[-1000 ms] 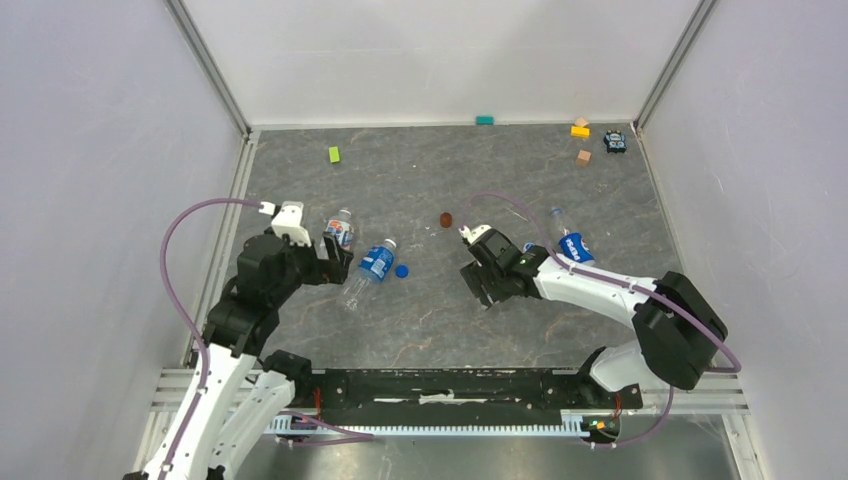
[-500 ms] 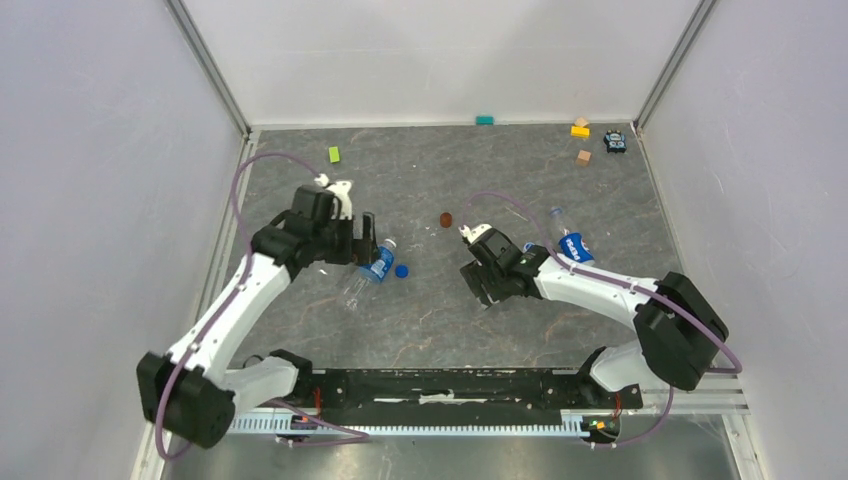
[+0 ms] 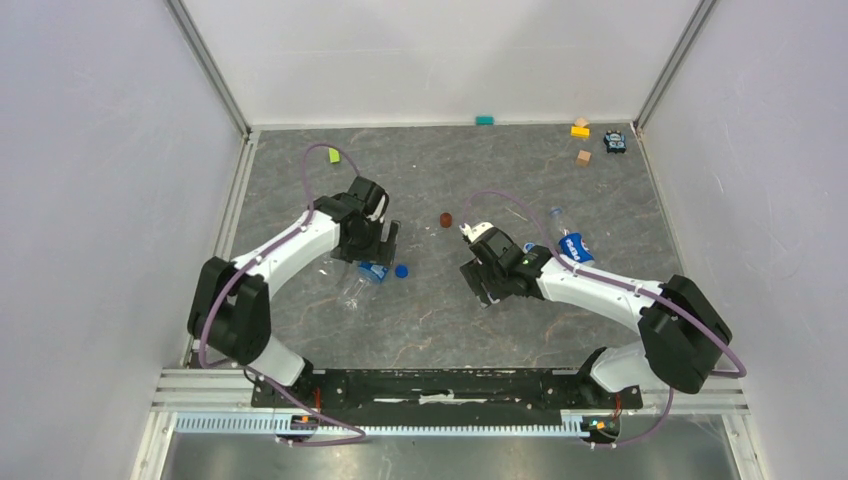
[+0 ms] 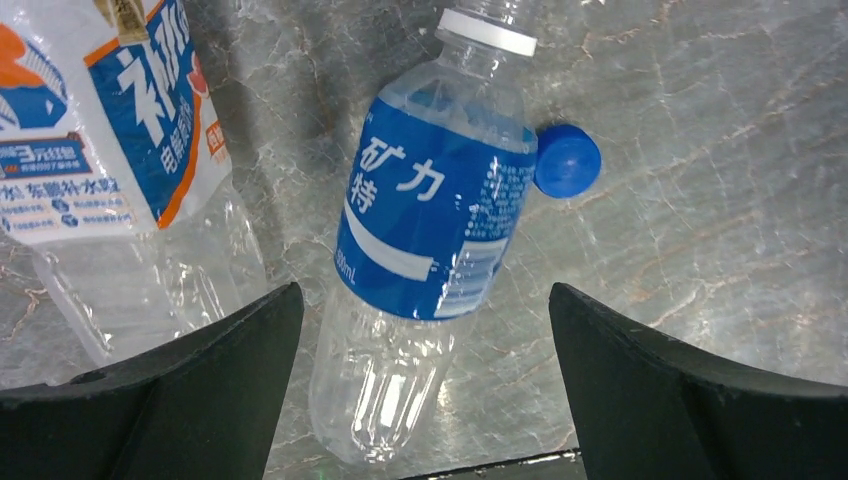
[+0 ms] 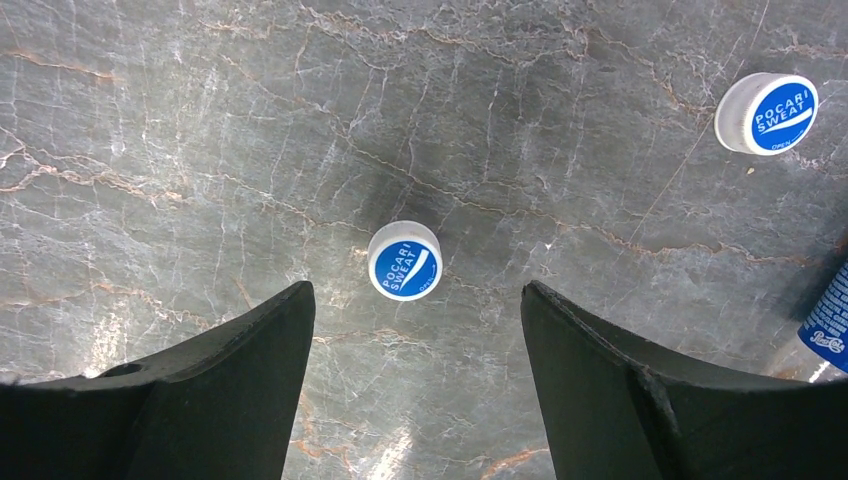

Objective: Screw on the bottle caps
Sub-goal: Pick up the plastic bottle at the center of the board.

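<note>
While hovering with nothing held, spread apart on both sides. Left hand [image 4: 422,300]: fingers as wide as possible, straddling the blue-labelled bottle [image 4: 430,220] lying flat left of centre on the surface [image 3: 430,320]. Long axis of that bottle running along the gap, so crosswise to the closing direction. Open neck pointing away from the wrist. Solid blue cap [image 4: 567,160] touching or just beside the bottle's shoulder, on the right finger's side. Second bottle [image 4: 110,170] lying close by the left finger, outside the gap. Right hand [image 5: 415,290]: fairly wide, empty, directly over a whitish-blue cap [image 5: 404,260] lying top-up between the fingers, right of centre. Second whitish-blue cap [image 5: 766,113] off to one side, toward the third bottle [image 3: 572,243]. Probably next: straight down, then closing. Nearer the solid blue cap: left arm.
</note>
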### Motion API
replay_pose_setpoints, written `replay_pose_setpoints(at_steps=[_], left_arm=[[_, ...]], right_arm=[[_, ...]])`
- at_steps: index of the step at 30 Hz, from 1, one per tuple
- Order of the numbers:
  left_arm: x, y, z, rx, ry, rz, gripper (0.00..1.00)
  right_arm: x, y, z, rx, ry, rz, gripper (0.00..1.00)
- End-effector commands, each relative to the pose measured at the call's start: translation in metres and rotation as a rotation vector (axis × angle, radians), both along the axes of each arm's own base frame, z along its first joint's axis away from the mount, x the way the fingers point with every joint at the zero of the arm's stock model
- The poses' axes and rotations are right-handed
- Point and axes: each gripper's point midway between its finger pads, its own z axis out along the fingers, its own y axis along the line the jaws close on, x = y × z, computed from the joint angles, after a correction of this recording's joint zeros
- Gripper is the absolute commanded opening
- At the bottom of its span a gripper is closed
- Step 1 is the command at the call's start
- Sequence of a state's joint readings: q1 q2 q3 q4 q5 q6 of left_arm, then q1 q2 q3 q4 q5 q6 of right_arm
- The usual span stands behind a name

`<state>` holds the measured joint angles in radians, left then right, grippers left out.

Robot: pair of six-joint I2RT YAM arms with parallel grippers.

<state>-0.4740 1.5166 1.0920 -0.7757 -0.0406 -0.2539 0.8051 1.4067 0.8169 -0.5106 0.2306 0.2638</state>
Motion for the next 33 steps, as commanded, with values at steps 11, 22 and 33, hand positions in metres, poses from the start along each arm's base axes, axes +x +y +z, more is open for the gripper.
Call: replay_pose_setpoints(at_steps=[11, 22, 33], left_arm=[[0.031, -0.016, -0.022, 0.096, 0.003, -0.020, 0.84], [0.028, -0.015, -0.037, 0.120, 0.044, -0.033, 0.81], [0.026, -0.018, -0.029, 0.110, 0.023, -0.049, 0.68]], right_arm=[[0.003, -0.001, 0.010, 0.024, -0.059, 0.000, 0.82], [0.002, 0.000, 0.005, 0.033, -0.054, 0.005, 0.82], [0.002, 0.001, 0.005, 0.042, -0.060, 0.004, 0.82]])
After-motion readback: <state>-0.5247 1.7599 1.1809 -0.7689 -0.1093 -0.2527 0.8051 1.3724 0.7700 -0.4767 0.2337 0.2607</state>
